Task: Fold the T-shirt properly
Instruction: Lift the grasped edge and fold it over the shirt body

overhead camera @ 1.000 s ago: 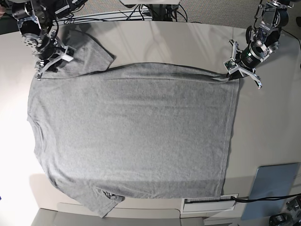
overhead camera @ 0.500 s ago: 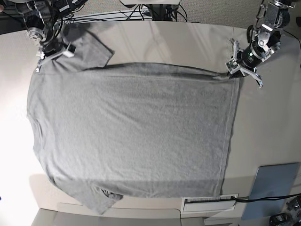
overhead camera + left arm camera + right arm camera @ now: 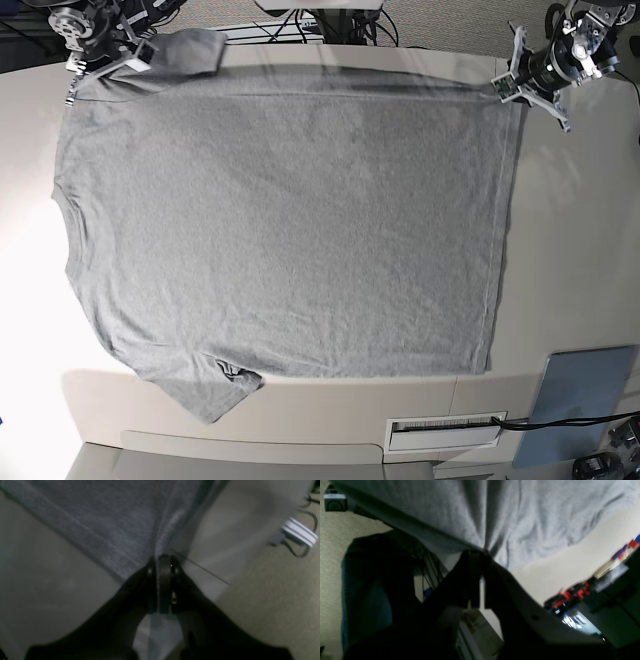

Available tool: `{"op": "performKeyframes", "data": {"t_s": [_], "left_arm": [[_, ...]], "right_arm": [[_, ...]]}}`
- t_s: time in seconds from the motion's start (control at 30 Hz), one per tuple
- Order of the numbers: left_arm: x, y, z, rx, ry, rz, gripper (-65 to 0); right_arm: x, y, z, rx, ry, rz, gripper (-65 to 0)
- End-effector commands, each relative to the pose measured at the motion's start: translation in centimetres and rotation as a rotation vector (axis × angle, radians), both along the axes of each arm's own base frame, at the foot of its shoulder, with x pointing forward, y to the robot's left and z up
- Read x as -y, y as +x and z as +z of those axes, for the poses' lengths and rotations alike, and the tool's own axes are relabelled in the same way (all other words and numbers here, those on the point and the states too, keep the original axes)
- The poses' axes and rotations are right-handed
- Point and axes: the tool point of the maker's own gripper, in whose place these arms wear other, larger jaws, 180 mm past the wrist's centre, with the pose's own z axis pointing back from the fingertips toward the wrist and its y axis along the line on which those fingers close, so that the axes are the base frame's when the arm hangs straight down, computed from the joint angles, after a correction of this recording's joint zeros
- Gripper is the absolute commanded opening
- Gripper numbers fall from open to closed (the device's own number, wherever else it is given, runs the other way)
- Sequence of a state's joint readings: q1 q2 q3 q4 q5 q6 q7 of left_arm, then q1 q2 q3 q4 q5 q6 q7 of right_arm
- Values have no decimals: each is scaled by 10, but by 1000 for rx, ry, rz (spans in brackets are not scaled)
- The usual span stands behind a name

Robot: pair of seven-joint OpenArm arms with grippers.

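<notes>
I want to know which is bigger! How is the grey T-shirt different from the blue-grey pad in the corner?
The T-shirt is far larger, covering most of the table; the pad is small, in one corner. The T-shirt is soft heather-grey cloth with sleeves; the pad is a flat, smooth, blue-grey rectangle. The left pincer and right pincer each pinch a T-shirt corner; nothing touches the pad. Both look greyish.

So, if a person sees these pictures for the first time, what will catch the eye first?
First, the large grey T-shirt, spread plain side up over most of the table. Next, the two grippers at the far edge: the left gripper is shut on the hem corner at the base view's upper right, and the right gripper is shut on the cloth near the sleeve at its upper left. A grey-blue pad lies at the lower right.
</notes>
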State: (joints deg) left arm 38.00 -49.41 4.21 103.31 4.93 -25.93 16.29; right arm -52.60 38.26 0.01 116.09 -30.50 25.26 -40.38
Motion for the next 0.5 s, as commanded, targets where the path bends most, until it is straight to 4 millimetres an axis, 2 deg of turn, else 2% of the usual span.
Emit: {"op": "performKeyframes", "data": {"t_s": [0.0, 0.23, 0.37, 0.47], "left_arm": [[-5, -17, -4, -61, 35, -34, -650], [-13, -24, -5, -108, 105, -46, -650], [-4, -33, -4, -166, 65, -51, -650], [-1, -29, -1, -151, 54, -44, -650]], "right_arm": [[6, 3, 9, 20, -28, 11, -650], [7, -10, 13, 7, -27, 7, -650], [7, -18, 12, -7, -28, 4, -650], [9, -13, 16, 30, -33, -13, -650]]}}
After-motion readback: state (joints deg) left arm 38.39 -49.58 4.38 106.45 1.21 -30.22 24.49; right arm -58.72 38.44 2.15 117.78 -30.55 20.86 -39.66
